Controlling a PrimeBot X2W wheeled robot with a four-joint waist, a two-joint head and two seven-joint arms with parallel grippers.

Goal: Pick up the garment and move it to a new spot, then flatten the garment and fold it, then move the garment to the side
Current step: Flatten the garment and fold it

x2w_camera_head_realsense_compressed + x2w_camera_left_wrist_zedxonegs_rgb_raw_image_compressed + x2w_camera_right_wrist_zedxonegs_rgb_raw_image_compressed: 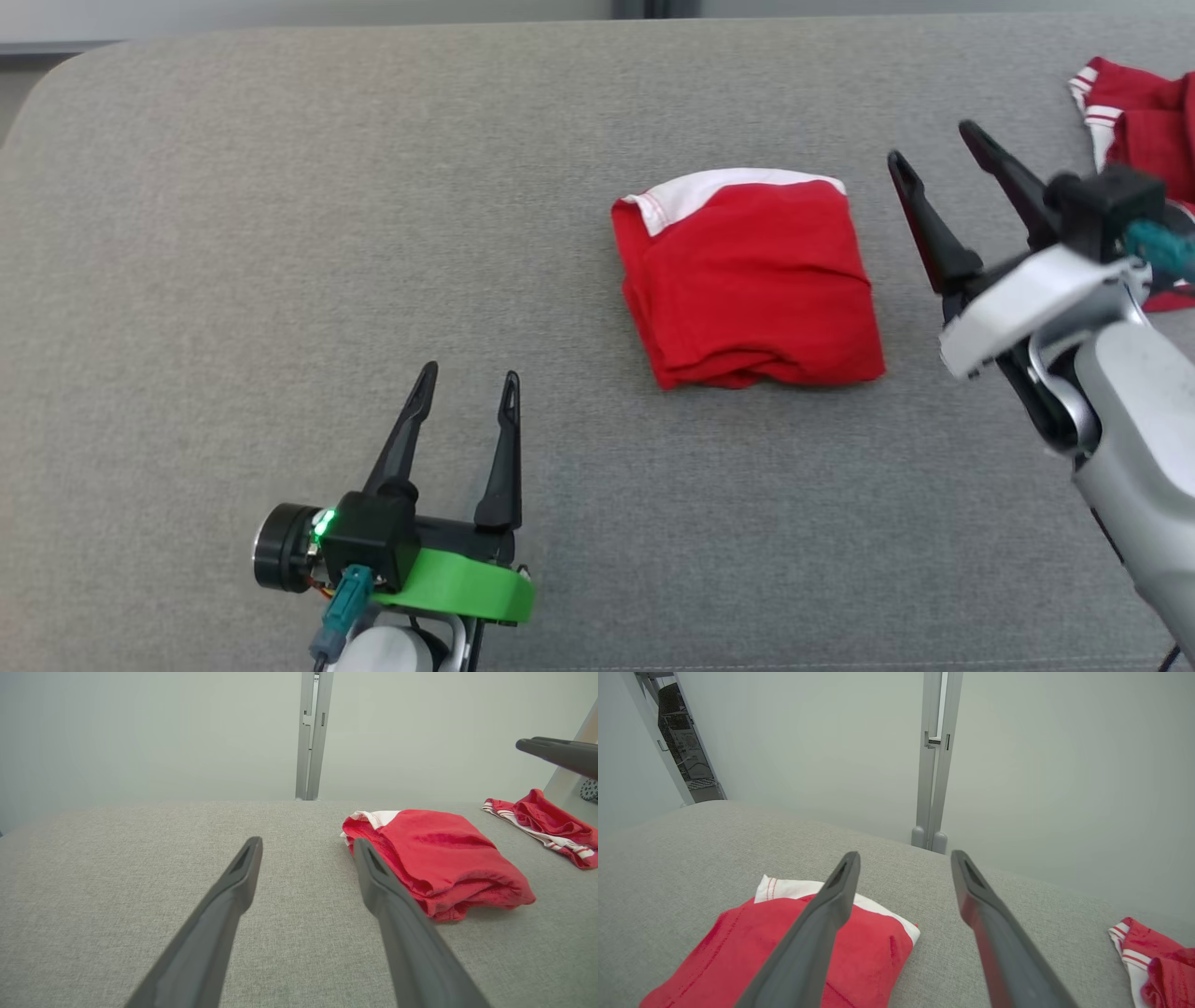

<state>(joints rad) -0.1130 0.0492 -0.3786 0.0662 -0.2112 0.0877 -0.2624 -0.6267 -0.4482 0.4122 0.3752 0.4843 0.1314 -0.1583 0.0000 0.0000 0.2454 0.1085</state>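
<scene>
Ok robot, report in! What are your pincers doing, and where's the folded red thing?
Left pincer open, empty. Right pincer open, empty, beside folded red garment. Garment lies free. Second red garment far right, apart.

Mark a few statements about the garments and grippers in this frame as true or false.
1. The folded red garment lies on the grey surface, in no gripper. True.
2. The right gripper is shut on it. False: it is open, holding nothing.
3. The left gripper is open and empty. True.
4. The red-and-white striped garment lies at the robot's left. False: it lies crumpled at the robot's right, apart from the folded one.
</scene>
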